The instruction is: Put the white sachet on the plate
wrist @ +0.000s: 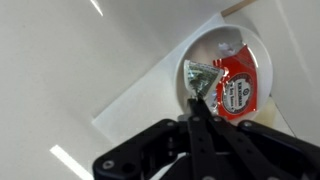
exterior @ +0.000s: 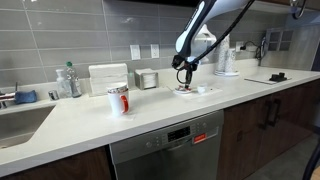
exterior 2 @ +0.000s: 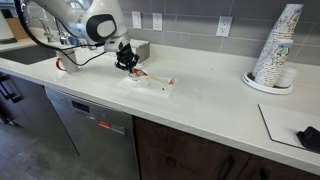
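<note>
In the wrist view the plate (wrist: 222,38) is a small white dish at the upper right. On it lie a red packet (wrist: 238,86) and the white sachet (wrist: 200,75), a small whitish-silver packet. My gripper (wrist: 196,100) is shut, its fingertips pinching the sachet's lower edge over the plate. In both exterior views the gripper (exterior: 184,79) (exterior 2: 128,65) hangs low over the plate (exterior: 198,91) (exterior 2: 141,77); the sachet is too small to make out there.
The plate rests on a white sheet (wrist: 130,105) (exterior 2: 158,88). A white mug with red marking (exterior: 118,99) stands toward the sink (exterior: 20,122). A metal box (exterior: 148,78) is by the wall. A stack of paper cups (exterior 2: 276,50) stands farther along the counter.
</note>
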### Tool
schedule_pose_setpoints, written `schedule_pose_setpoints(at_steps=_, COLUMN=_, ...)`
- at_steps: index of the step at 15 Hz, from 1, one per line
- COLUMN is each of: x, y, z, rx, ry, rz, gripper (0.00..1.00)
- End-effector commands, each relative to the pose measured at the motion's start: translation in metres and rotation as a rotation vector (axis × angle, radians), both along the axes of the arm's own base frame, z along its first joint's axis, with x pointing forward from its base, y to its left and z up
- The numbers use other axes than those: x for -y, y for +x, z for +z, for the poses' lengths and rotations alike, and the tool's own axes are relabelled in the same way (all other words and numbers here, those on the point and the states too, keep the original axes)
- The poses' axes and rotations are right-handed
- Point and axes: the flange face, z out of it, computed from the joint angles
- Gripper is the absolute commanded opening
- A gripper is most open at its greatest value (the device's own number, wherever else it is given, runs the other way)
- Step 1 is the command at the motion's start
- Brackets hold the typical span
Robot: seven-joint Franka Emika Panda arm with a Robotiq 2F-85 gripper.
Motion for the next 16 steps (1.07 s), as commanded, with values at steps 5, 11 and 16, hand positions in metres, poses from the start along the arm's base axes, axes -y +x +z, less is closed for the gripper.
schedule_pose_setpoints(at_steps=5, x=-0.004, y=0.005, z=-0.013, rx=0.040, ry=-0.015, rz=-0.042, gripper=0.00)
schedule_pose_setpoints(at_steps=11, x=-0.013, y=0.011, z=-0.016, rx=0.074, ry=-0.047, rz=-0.037, gripper=0.00)
schedule_pose_setpoints(at_steps=16, x=-0.016, y=0.012, z=-0.016, rx=0.085, ry=-0.061, rz=-0.035, gripper=0.41)
